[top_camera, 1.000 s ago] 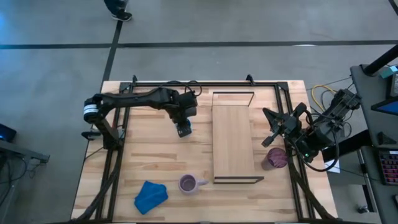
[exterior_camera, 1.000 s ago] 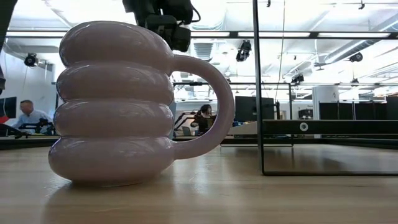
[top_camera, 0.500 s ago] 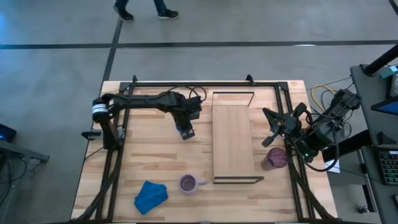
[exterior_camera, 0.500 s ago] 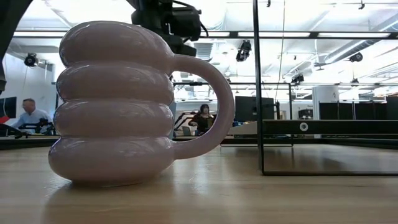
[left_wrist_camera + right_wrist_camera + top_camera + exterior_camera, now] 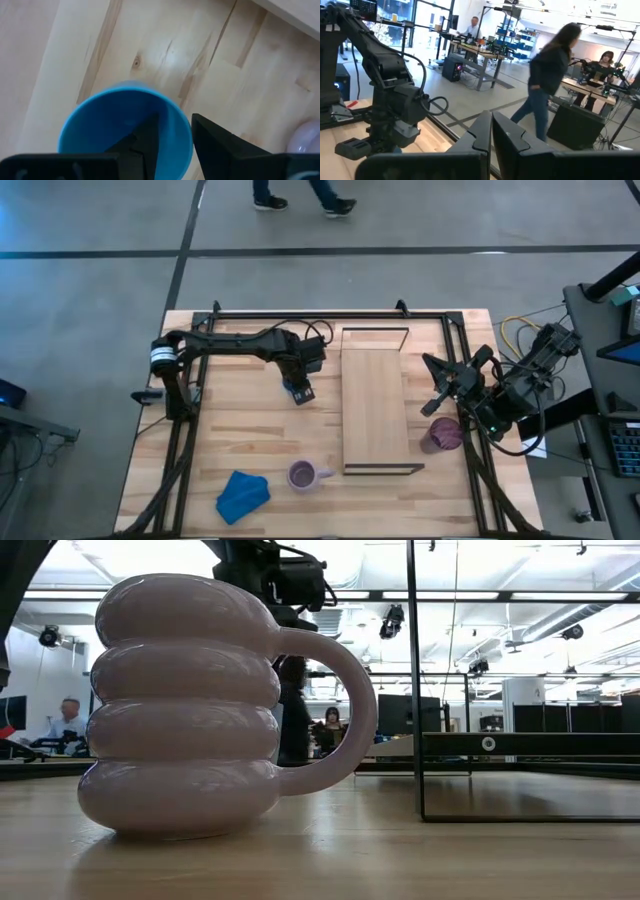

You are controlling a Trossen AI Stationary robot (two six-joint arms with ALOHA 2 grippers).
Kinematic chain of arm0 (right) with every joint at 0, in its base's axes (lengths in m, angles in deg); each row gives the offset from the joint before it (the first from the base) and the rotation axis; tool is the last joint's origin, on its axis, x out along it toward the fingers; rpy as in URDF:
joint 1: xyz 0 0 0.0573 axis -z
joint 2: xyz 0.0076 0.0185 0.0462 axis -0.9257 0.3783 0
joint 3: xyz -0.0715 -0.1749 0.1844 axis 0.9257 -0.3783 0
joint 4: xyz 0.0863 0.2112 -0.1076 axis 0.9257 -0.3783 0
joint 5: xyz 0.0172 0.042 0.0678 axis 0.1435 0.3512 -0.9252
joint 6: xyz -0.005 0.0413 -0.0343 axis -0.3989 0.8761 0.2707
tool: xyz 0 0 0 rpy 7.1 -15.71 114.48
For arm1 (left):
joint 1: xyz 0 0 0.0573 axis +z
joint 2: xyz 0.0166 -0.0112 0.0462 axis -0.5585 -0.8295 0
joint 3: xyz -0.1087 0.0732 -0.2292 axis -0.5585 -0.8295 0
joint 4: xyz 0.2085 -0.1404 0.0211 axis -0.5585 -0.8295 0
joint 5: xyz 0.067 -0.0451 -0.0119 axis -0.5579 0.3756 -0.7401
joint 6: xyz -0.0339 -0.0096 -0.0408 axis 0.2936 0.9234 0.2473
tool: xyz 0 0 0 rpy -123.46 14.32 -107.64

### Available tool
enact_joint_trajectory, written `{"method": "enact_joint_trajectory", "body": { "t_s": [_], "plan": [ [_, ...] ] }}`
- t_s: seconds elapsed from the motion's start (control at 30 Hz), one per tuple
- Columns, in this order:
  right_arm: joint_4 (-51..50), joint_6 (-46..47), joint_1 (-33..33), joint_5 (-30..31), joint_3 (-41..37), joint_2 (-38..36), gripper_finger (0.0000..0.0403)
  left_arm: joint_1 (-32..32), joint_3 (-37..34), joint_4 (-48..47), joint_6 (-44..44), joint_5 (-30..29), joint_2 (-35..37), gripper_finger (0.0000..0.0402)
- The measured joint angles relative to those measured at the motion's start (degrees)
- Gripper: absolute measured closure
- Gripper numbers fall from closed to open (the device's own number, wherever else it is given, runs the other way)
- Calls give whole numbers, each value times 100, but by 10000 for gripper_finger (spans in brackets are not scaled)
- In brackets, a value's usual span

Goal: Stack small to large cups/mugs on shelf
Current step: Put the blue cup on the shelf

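Note:
My left gripper (image 5: 299, 392) is part open at the small bright blue cup (image 5: 125, 127), over the tabletop a little left of the shelf (image 5: 375, 402). In the low view the cup is hidden behind the mug. The pale lilac ribbed mug (image 5: 303, 474) stands on its base near the table's near edge, its handle toward the shelf; it fills the low view (image 5: 185, 705). The dark purple cup (image 5: 443, 435) stands just right of the shelf. My right gripper (image 5: 436, 395) is shut and empty, above the table by the purple cup. My left gripper straddles the blue cup's rim wall (image 5: 183, 134), not yet holding it, one finger (image 5: 146, 142) inside the cup and one finger (image 5: 216, 142) outside. The fingers come from above, pointing down. The cup is upright, mouth up; whether its base is off the table I cannot tell.
A crumpled blue cloth (image 5: 243, 494) lies at the near left of the table. The shelf's thin dark frame ends (image 5: 375, 330) stand up at its far and near ends. A person walks on the floor beyond the far edge (image 5: 300, 195).
My left gripper has gone down a little, toward the tabletop. A person has walked across the floor beyond the table.

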Motion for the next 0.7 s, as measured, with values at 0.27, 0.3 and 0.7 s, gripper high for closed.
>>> {"method": "enact_joint_trajectory", "body": {
  "t_s": [0.27, 0.3, 0.7],
  "plan": [
    [-2, 0, 0, -1, -2, 0, 394, 2, -11, -17, 9, -293, -72, 319],
    [-2, 0, 0, 0, -2, 0, 394, 2, -11, -22, 9, -293, -103, 326],
    [-4, -2, 0, -1, -4, 0, 394, 2, 61, -281, 9, -160, -71, 400]
  ]
}}
